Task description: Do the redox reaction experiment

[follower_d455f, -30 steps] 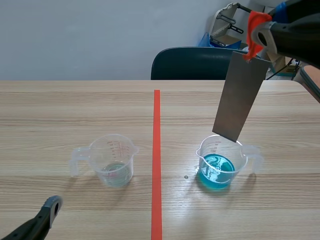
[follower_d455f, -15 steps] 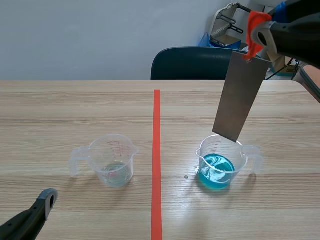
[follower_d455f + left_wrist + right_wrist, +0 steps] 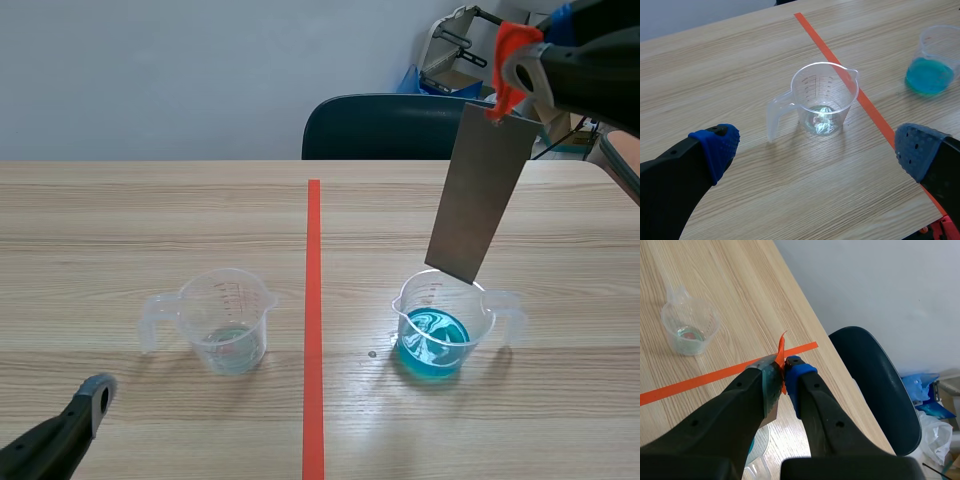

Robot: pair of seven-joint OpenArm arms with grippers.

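right claw (image 3: pixel 783 371) pinched on orange tab (image 3: pixel 510 45) of grey metal plate (image 3: pixel 478 190); plate hangs tilted, lower edge over rim of blue-liquid measuring cup (image 3: pixel 440 330) (not in the liquid). left claw (image 3: pixel 816 147) spread wide, low over tabletop (image 3: pixel 150 220), near-empty clear measuring cup (image 3: pixel 824 97) ahead of it

Right end effector (image 3: pixel 785 369) clamped on orange tab (image 3: pixel 781 351) – clear beaker (image 3: pixel 690 326) ahead on the table (image 3: pixel 735 280) – dark chair (image 3: pixel 875 385) alongside.

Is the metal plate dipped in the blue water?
No, the metal plate hangs with its bottom edge above the blue water.
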